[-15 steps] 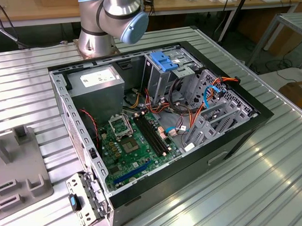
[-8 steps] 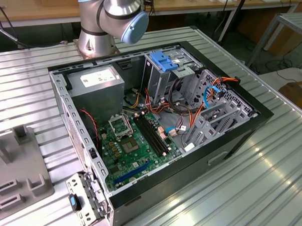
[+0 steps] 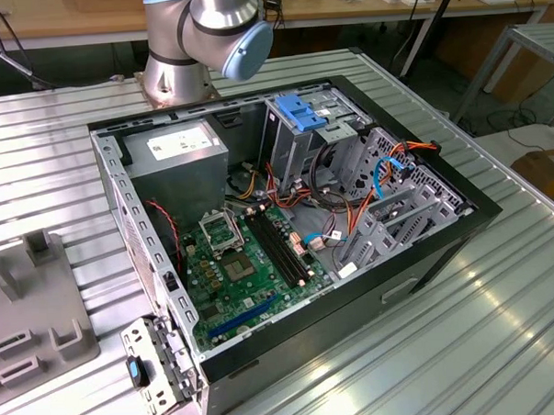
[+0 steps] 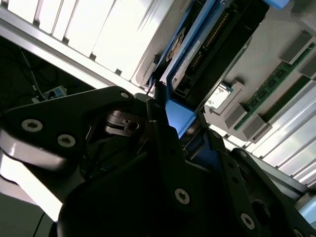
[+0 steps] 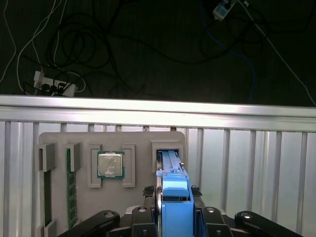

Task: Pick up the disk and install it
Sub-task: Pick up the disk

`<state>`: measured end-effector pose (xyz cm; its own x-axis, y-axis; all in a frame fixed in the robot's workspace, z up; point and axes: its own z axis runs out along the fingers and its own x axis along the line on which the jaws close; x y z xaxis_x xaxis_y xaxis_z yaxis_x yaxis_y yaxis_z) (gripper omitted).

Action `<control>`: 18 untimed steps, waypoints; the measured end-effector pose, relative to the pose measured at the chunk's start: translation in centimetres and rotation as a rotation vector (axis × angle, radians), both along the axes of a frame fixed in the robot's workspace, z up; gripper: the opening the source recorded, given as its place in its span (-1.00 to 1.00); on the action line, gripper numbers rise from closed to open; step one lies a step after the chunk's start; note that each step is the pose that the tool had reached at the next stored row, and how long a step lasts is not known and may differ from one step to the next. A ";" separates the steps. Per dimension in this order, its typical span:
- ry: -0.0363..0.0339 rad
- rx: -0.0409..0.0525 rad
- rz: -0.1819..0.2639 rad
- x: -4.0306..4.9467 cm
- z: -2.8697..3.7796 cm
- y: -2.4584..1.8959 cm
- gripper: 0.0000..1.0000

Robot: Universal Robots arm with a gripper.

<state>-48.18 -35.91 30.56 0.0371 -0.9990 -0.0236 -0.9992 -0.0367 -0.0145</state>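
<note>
First wrist view: disk (image 5: 170, 165) on edge in grey tray (image 5: 59, 140) slot.
Gripper (image 5: 173, 197): pinching disk's blue end.
Exterior view: tray at 8 o'clock of open case (image 3: 444, 246).
Tip: pull straight out, rails square.

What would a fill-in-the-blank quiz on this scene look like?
1. The gripper is shut on the ___.
2. The disk has ___ rails.
3. It stands in a slot of the grey tray, beside a pocket holding a ___ chip.
4. In the exterior view the computer case lies ___, its boards and cables showing.

Missing words: disk; blue; square; open.
</note>
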 end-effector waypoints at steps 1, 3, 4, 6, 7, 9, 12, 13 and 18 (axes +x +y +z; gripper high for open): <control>0.0000 0.0000 0.000 0.00 0.00 -0.01 -0.26; -0.0001 -0.0001 0.000 0.00 0.06 -0.02 -0.26; -0.0001 -0.0001 0.000 0.00 0.16 -0.02 -0.26; 0.0000 0.0000 0.000 0.00 0.66 -0.02 -0.26; 0.0000 0.0000 0.000 0.00 0.87 -0.02 -0.26; 0.0001 -0.0001 0.000 0.00 1.82 -0.02 -0.26; -0.0002 0.0000 0.000 0.00 3.69 -0.02 -0.26; -0.0004 0.0001 0.000 0.00 4.24 -0.02 -0.26; -0.0012 0.0000 0.000 0.00 7.77 -0.02 -0.26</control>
